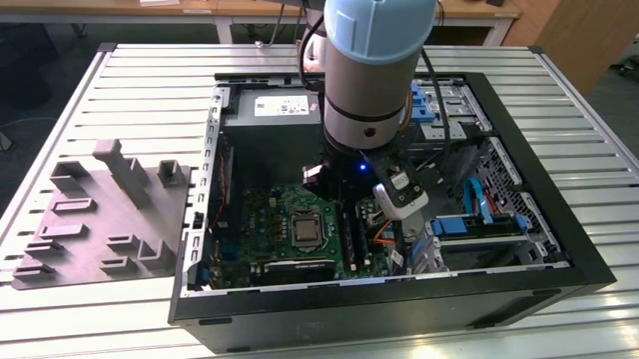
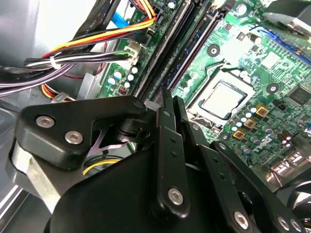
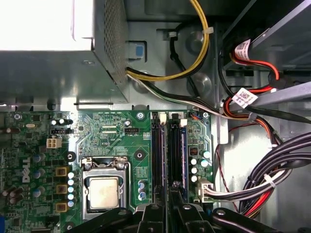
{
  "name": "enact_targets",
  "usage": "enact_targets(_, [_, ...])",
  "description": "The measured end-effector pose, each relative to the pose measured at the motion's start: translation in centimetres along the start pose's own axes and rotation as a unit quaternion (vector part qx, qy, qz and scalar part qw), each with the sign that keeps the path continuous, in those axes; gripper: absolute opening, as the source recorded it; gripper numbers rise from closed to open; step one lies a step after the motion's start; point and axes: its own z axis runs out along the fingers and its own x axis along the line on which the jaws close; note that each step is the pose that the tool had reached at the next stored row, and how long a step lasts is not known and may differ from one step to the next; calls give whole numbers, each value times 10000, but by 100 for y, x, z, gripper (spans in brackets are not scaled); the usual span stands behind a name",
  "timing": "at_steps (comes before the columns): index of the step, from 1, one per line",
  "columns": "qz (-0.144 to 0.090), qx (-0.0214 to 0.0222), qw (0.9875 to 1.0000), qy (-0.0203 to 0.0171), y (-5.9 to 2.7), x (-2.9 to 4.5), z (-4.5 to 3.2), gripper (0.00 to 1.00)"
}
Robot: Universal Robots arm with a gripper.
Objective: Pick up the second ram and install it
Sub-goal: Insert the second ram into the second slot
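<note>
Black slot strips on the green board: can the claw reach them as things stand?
Likely yes. The claw hangs right over the slot strips; the cable bundles lie off to one side, and nothing shows between.

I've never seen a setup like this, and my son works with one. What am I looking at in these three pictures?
A robot arm reaches into an open computer case on a slatted metal table; a grey moulded tray lies at the exterior view's left. That camera stands off the arm. Both wrist views ride on the arm, looking past its black gripper at the green motherboard, its processor socket and long black memory slots. No memory stick seems to sit in the slots by the gripper. Whether one is gripped, I cannot tell.
</note>
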Motion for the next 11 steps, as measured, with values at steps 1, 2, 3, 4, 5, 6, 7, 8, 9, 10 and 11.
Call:
enact_targets(1, [0, -1, 10000, 0, 0, 0, 0, 19])
enact_targets(2, [0, -1, 10000, 0, 0, 0, -1, 19])
enact_targets(3, [0, -1, 10000, 0, 0, 0, -2, 19])
enact_targets(4, [0, -1, 10000, 0, 0, 0, -3, 19])
enact_targets(5, [0, 0, 10000, 0, 0, 0, -4, 19])
enact_targets(6, [0, 0, 10000, 0, 1, 0, -5, 19])
enact_targets(7, [0, -1, 10000, 0, 1, 0, -6, 17])
enact_targets(8, [0, 0, 10000, 0, 1, 0, -7, 17])
enact_targets(9, [0, 0, 10000, 0, 1, -1, -8, 11])
enact_targets(10, [0, 0, 10000, 0, 1, -1, -8, 10])
enact_targets(11, [0, 0, 10000, 0, 1, -1, -9, 10])
